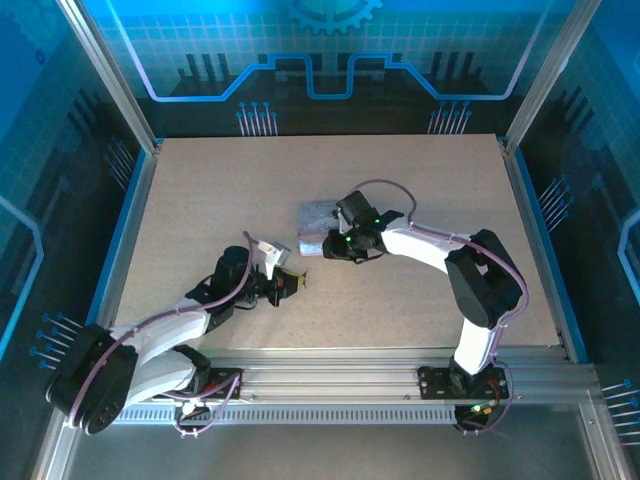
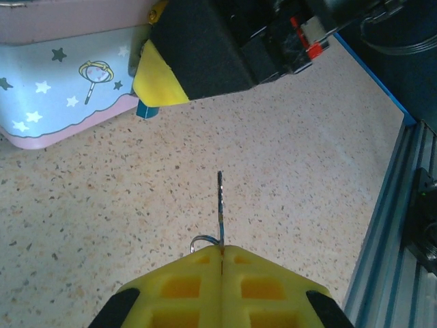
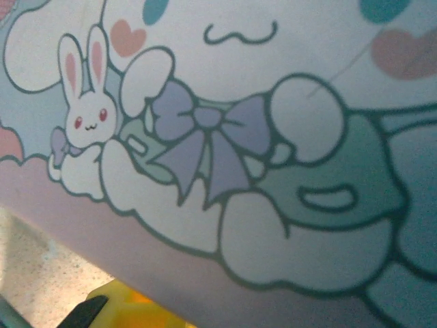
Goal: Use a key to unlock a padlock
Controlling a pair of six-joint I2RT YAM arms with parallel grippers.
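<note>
My left gripper (image 2: 222, 250) is shut on the key (image 2: 220, 203), a thin dark sliver that sticks straight out from between the yellow fingertips, with its small ring (image 2: 202, 240) beside them. In the top view the left gripper (image 1: 292, 282) hovers just left of the tin. The key's tip points toward the padlock (image 2: 146, 109), a tiny blue body peeking out at the tin's corner under a yellow finger (image 2: 158, 76) of my right gripper (image 1: 328, 248). The padlock's shackle is hidden. The right wrist view has one yellow finger (image 3: 130, 311) at the bottom, under the tin's lid; its jaws are hidden.
The tin (image 1: 318, 226) with cartoon prints sits mid-table; its side (image 2: 61, 89) and its lid (image 3: 239, 137) show in the wrist views. A blue rail (image 2: 382, 239) edges the speckled table on the right of the left wrist view.
</note>
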